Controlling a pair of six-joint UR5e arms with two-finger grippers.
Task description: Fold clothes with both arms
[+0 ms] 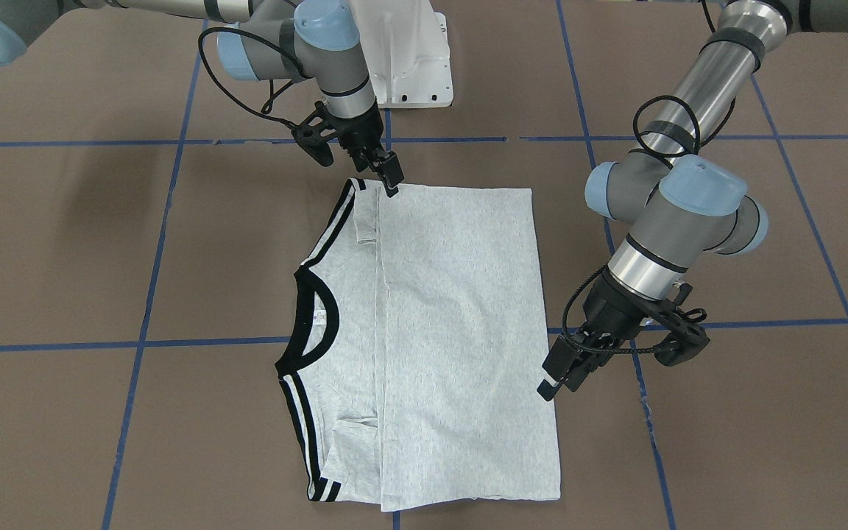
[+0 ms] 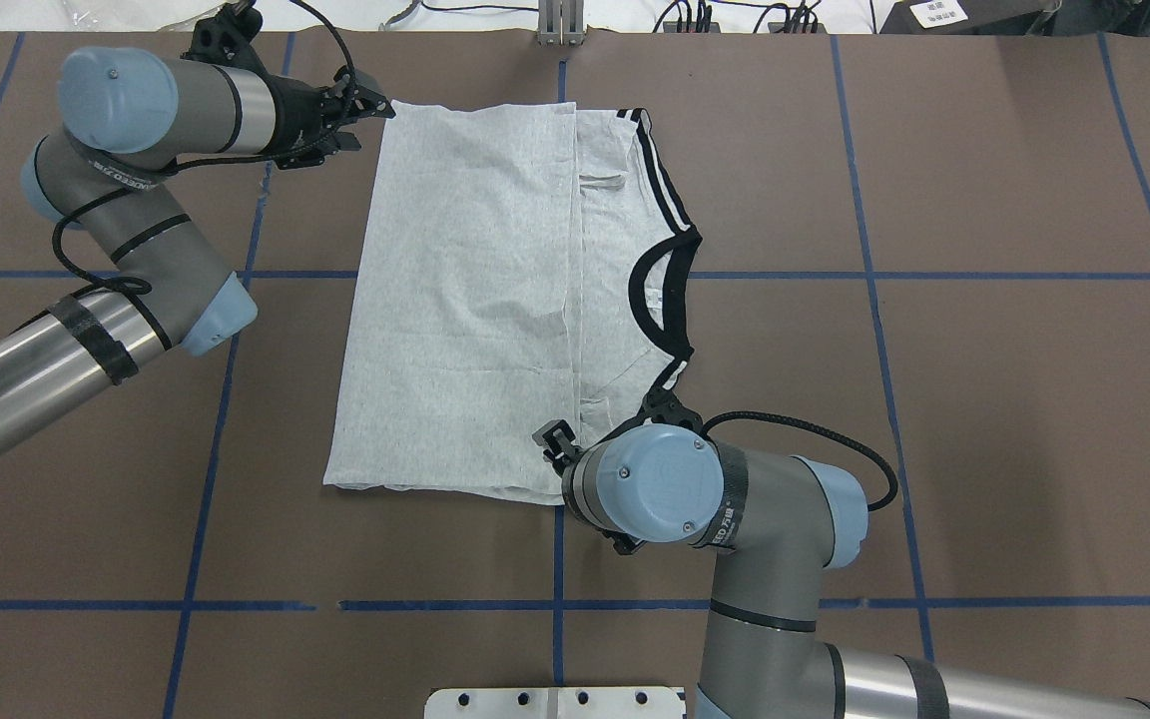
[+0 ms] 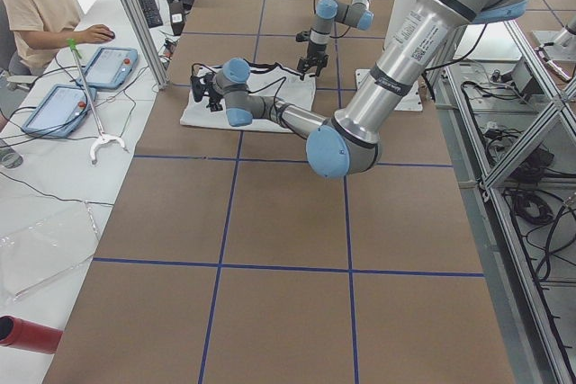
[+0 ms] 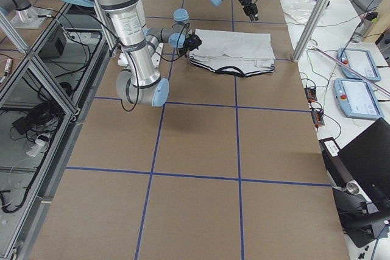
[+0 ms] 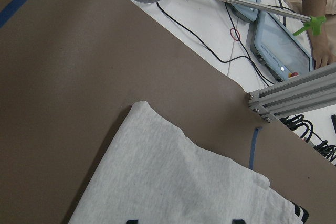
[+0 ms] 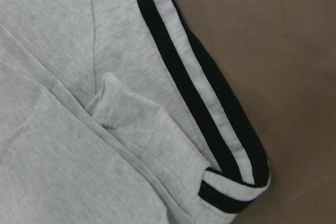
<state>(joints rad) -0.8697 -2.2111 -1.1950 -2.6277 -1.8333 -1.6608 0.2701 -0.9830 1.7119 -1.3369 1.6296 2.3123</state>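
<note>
Hovering just beside the far left corner of the T-shirt [image 2: 465,300], the left gripper [image 1: 555,383] is seen with its two fingers parted and nothing held between them. No cloth is touched by it, and in its wrist view that corner is shown lying flat on the table [image 2: 934,399]. The left arm [image 2: 136,250] is bent back from there towards the near left edge.

The right gripper [image 1: 392,180] is pointed down at the near edge of the shirt, where the folded flap's edge meets it. Its tip is set on or just over the cloth. Its fingers are parted wide, though they are not shown in the wrist view. The right arm [image 2: 765,559] is brought in from the near side.

The shirt is laid flat at the middle of the table, with its hem half folded over towards the black collar [image 2: 660,290], which is turned to the right. Striped shoulder trim [image 2: 665,195] is left showing along the far right and near right edges. The brown table is crossed by blue tape lines [image 2: 934,275].
</note>
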